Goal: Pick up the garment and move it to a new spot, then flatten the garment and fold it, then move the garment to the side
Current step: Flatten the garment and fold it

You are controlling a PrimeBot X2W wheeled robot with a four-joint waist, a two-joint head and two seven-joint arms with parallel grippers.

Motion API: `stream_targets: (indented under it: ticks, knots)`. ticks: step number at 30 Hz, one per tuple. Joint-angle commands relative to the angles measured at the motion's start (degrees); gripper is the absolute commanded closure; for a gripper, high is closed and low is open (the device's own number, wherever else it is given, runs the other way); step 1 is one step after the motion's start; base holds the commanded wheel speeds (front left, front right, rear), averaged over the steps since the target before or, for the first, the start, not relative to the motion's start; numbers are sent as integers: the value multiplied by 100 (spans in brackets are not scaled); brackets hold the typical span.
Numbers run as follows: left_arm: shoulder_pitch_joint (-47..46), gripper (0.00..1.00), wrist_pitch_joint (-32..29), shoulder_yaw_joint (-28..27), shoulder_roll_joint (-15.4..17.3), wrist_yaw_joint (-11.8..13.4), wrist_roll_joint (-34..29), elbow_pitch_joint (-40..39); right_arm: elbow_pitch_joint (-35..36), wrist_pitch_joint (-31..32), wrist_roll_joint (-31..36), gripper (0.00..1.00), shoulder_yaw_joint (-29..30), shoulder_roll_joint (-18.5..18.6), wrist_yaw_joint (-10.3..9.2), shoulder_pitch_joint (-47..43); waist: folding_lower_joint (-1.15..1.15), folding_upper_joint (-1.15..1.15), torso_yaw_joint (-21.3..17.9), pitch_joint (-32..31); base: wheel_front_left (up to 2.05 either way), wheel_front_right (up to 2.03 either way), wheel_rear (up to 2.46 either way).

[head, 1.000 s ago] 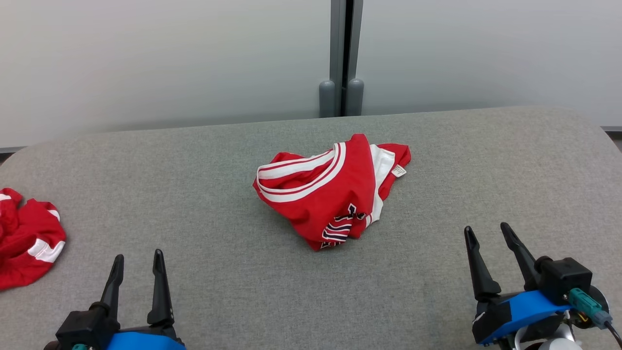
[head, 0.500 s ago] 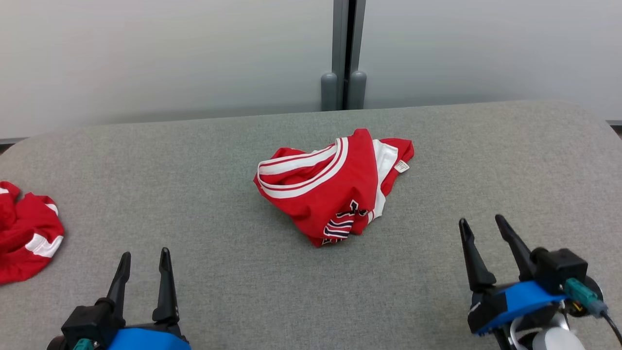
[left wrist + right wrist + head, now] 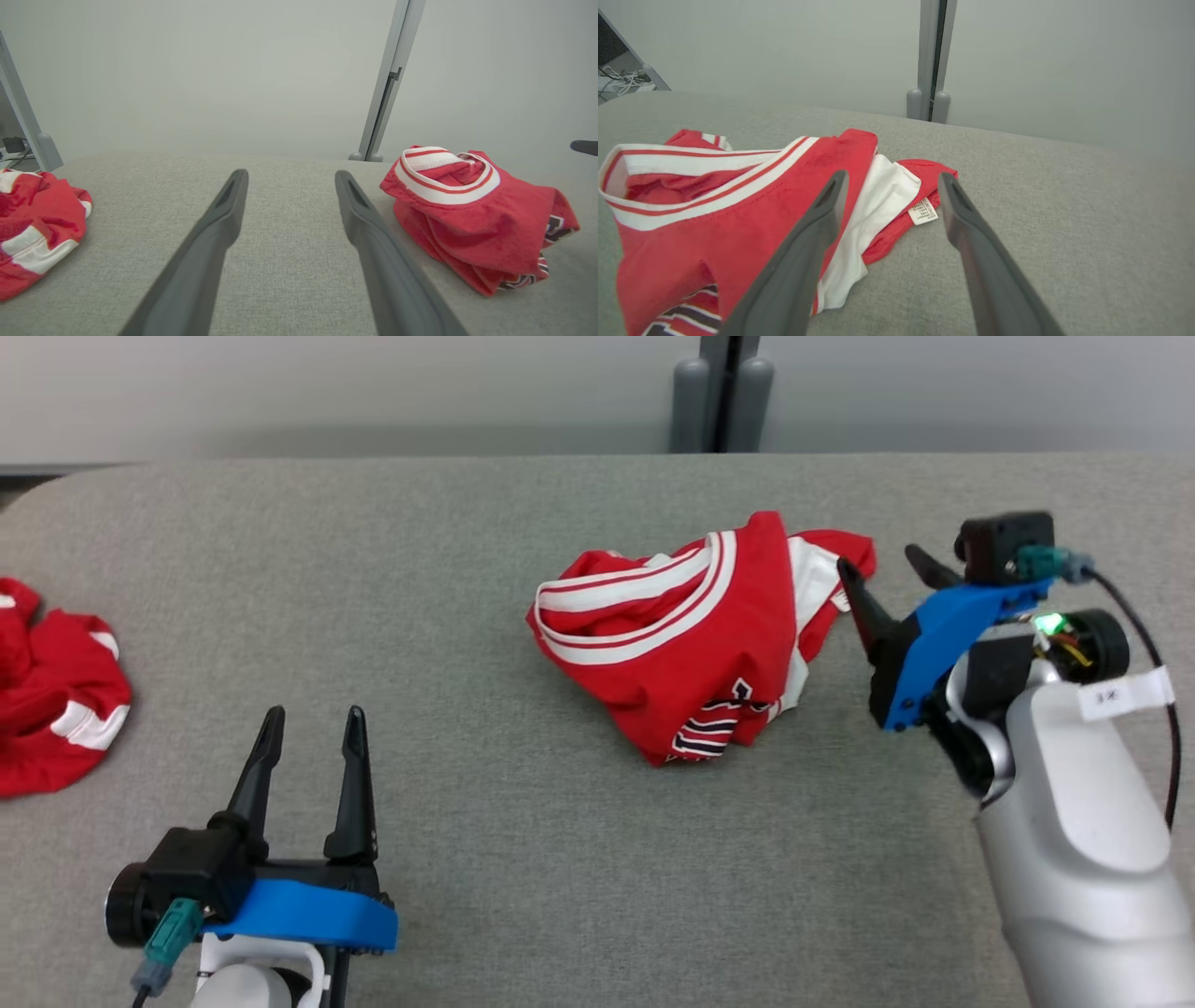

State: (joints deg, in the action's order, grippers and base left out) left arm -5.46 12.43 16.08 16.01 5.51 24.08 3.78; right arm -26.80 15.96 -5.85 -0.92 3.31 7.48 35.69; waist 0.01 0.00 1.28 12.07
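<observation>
Red cloth (image 3: 56, 709) cut off at L edge; garment (image 3: 691, 224) label (image 3: 923, 211) txt unreadable

We find bare grey table (image 3: 523, 877) open before, behind and left of the crumpled red garment (image 3: 672, 653), widest toward the second red garment (image 3: 56, 728) at the left edge, while our right gripper (image 3: 878, 558) crowds its right side and the wall (image 3: 373, 383) closes the back.

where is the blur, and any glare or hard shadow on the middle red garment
Head view: soft even light, no glare; the garment is sharp, with a faint shadow on the table. Left wrist view: the left gripper blurs toward the bottom edge; the post leans, likely lens distortion. Right wrist view: the right gripper blurs low down; the label is unreadable.
</observation>
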Motion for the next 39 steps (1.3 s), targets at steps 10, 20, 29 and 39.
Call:
stream_targets:
  ticks: [10,20,29,39]
  knots:
    - [-611,0,73,314,-118,-265,-118,243,-2047,275,263,0,253,483,3,1432,-1,0,1030,792,0,0,0]
    - [-722,0,191,296,-162,-338,-90,544,-2906,-170,313,100,159,511,2,1679,-1,0,1045,687,0,0,0]
    - [-554,0,241,181,-108,-387,-5,772,-2327,-707,-206,100,-503,350,3,1796,-1,0,591,49,0,0,0]
    - [-193,0,273,38,-90,-309,51,760,23,-393,-1019,100,-1531,706,3,1481,-1,0,203,-547,0,0,0]
